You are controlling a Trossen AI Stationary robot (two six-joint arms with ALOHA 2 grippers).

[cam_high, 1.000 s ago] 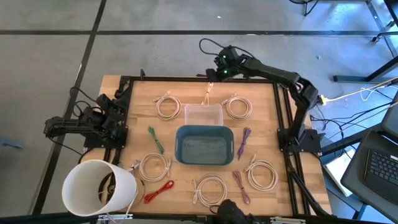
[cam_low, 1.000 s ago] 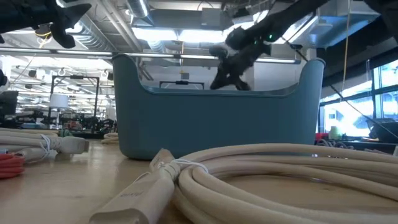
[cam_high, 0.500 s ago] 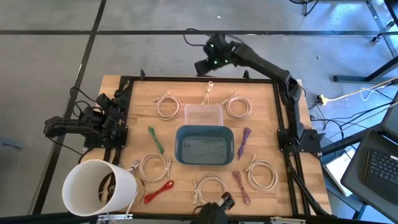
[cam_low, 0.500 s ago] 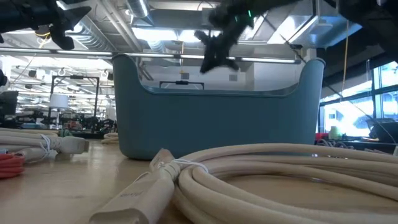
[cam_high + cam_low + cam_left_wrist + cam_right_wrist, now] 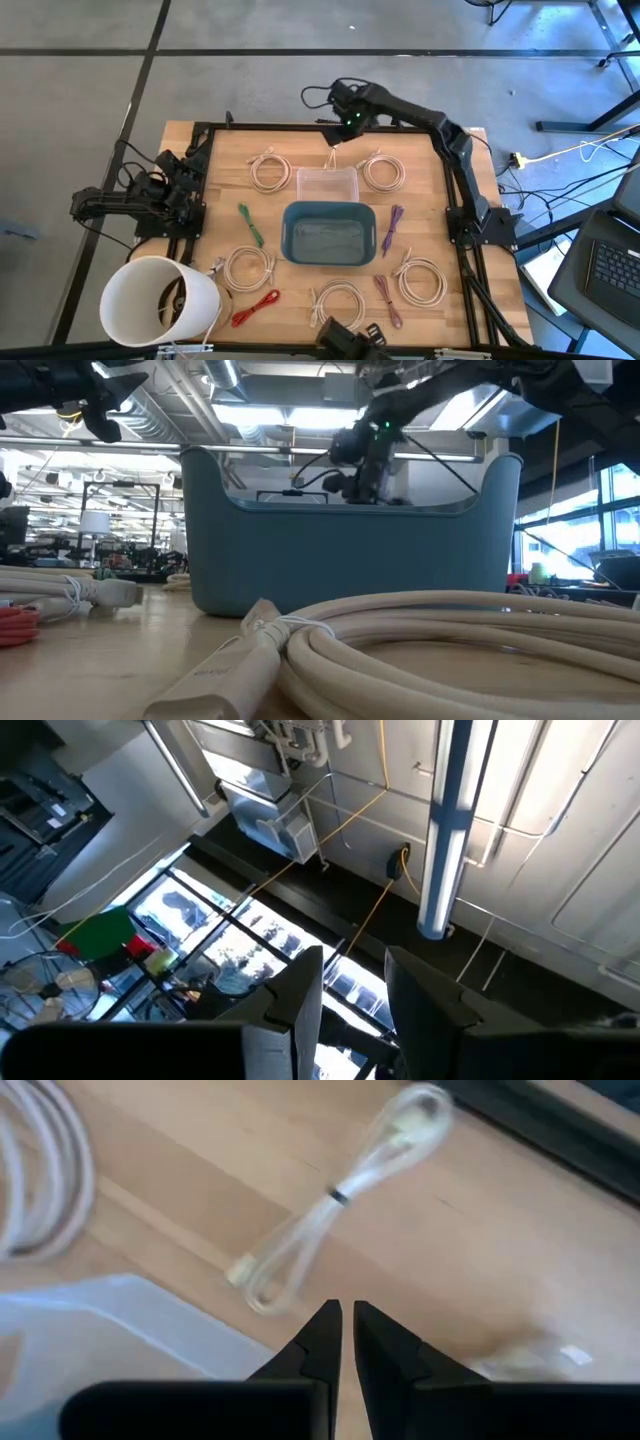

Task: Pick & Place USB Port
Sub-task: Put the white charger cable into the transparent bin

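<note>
**Right gripper poised above the small cable at the table's far edge**

The small bundled cable [image 5: 340,1200], tied at its middle, lies flat on the wood near the far edge of the table [image 5: 420,200], just beyond the clear tray [image 5: 326,183]. It is judged to be the piece to be picked. The right gripper [image 5: 335,135] is held directly above it, fingers nearly touching and nothing between them, so a wider opening would be needed first. The blue bin [image 5: 329,232] sits at centre, a likely drop point. The left gripper [image 5: 350,990] is parked above the table's left edge, slightly parted and empty.
</note>
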